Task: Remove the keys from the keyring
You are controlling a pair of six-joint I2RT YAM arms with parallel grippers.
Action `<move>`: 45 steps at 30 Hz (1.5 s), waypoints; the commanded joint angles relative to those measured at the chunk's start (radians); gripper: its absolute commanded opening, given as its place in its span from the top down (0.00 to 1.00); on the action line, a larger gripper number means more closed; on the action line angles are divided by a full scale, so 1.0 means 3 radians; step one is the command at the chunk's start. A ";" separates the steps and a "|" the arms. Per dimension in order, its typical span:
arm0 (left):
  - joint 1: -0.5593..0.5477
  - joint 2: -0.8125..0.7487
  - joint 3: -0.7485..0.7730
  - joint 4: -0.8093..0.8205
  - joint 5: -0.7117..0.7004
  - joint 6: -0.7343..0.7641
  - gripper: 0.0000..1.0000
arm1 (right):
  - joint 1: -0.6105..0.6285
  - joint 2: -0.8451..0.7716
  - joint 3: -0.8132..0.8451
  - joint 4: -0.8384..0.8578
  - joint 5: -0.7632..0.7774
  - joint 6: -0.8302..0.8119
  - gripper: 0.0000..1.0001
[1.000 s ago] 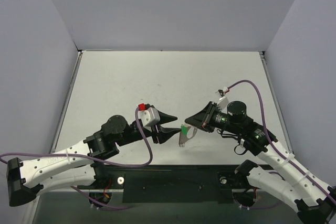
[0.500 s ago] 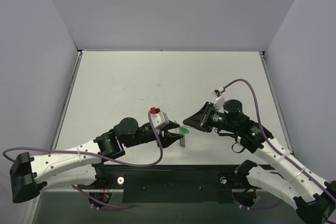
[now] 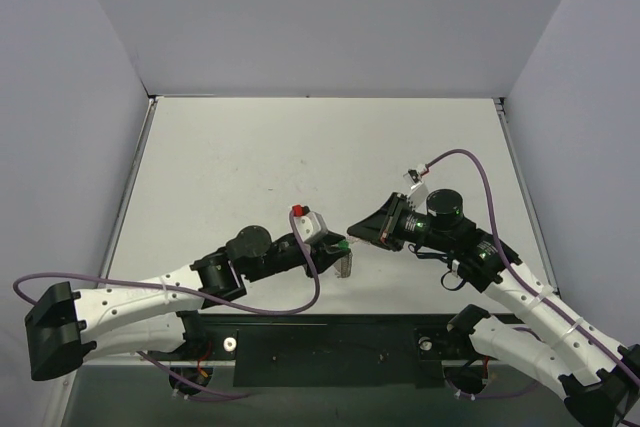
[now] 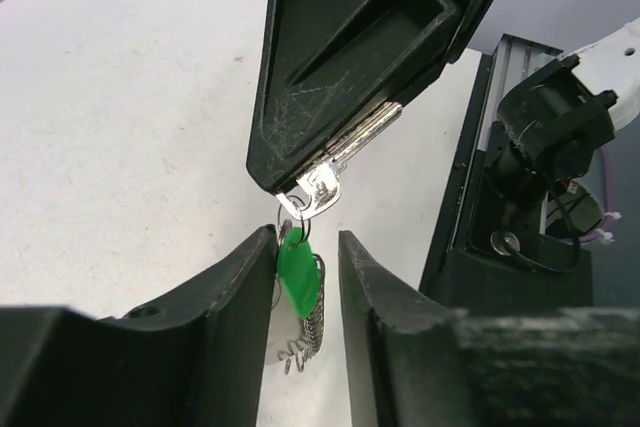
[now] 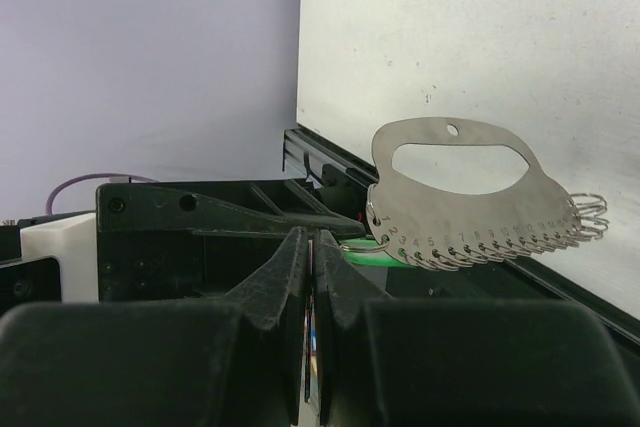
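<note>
My right gripper (image 5: 312, 237) is shut on a slim silver key (image 4: 352, 139), whose head sticks out below its black fingertips (image 4: 290, 172). A thin wire keyring (image 4: 285, 225) passes through the key's head. From it hang a green tag (image 4: 296, 272) and a silver plate (image 5: 470, 209) with numbered holes and several small wire rings (image 4: 316, 319). My left gripper (image 4: 306, 239) is open, its fingers (image 4: 245, 282) on either side of the green tag, which rests against the left one. In the top view the two grippers meet at the green tag (image 3: 343, 244), near the table's front edge.
The black base rail (image 3: 330, 342) and the arm mounts run along the near edge. The white table (image 3: 320, 157) stretches back to the grey walls. A purple cable (image 3: 470, 162) loops over the right arm.
My left arm has come down and its fingers now straddle the green tag. The right gripper shifted slightly left early on and still holds the key.
</note>
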 commanded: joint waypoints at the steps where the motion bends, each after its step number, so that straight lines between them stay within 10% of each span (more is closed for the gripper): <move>1: -0.0022 0.0054 0.0067 0.0249 -0.0048 0.0091 0.65 | 0.0016 -0.0015 0.0133 0.0254 -0.0096 0.0044 1.00; 10: -0.0053 0.0074 0.0123 0.0228 -0.0079 0.0137 0.87 | 0.0072 -0.0020 0.0108 0.0300 -0.0091 0.0075 1.00; 20: -0.0088 0.0069 0.0164 0.0213 -0.0115 0.0137 0.55 | 0.0098 -0.0055 0.0077 0.0295 -0.0060 0.0080 1.00; 28: -0.0114 0.0090 0.0231 0.0198 -0.0155 0.0173 0.70 | 0.0118 -0.0050 0.0082 0.0310 -0.0050 0.0085 1.00; 33: -0.0196 0.0120 0.0210 0.0279 -0.0319 0.0198 1.00 | 0.0144 -0.0030 0.0057 0.0331 -0.0045 0.0090 1.00; 45: -0.0232 -0.0273 0.0103 0.0356 -0.0437 0.0208 1.00 | -0.0177 -0.0127 -0.0403 0.0355 -0.0034 -0.0115 1.00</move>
